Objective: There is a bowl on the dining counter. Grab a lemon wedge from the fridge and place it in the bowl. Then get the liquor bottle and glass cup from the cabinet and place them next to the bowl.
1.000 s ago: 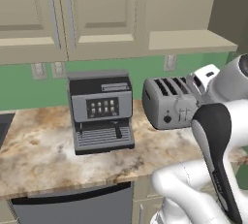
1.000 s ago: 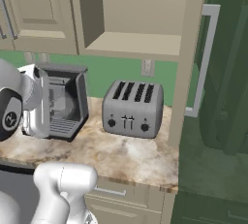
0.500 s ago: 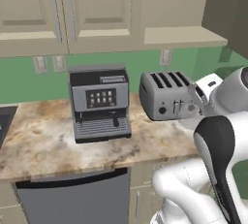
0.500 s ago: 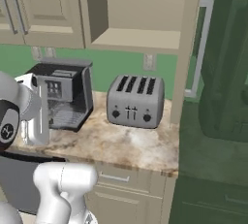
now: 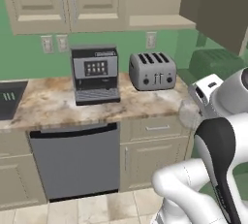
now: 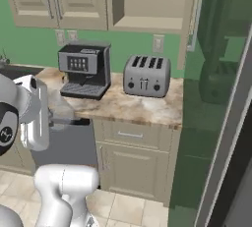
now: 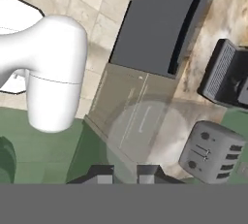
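Where the arm's white wrist ends in the left base view, the clear glass cup [image 5: 189, 114] hangs in the air just off the edge of the stone top [image 5: 48, 103], which bears a coffee machine [image 5: 95, 74] and a 4-slot toaster [image 5: 152, 70].

In the right base view the cup sits beside the wrist, over the grey dishwasher front [image 6: 74, 145].

In the hand view the gripper [image 7: 125, 173] stands narrow, its 2 tips pinching the cup.
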Tool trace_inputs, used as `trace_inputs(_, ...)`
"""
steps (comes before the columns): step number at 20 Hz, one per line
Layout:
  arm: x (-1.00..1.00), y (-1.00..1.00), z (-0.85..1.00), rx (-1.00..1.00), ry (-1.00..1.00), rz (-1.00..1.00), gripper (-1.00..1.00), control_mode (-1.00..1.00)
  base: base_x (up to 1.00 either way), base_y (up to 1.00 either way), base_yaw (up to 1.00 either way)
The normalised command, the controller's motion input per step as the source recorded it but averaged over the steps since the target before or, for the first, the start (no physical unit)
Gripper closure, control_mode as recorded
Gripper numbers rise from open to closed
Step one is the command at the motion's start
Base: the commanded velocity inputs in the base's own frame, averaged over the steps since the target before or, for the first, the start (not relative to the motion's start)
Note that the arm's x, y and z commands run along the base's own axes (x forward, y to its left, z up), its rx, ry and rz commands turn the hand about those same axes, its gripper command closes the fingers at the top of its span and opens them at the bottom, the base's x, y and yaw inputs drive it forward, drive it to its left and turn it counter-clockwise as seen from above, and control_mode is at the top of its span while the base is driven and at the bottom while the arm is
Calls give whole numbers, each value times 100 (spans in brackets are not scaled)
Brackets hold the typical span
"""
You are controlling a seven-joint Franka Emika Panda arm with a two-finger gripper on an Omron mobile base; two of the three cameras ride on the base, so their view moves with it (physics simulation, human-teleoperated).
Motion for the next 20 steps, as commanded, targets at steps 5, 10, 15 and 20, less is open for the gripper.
trace_inputs(5,0,0,0,0,0,0,100,100,-100,0,0)
trace_inputs(10,0,0,0,0,0,0,100,100,-100,0,0)
trace_inputs(15,0,0,0,0,0,0,100,100,-100,0,0)
trace_inputs(20,0,0,0,0,0,0,100,100,-100,2,0)
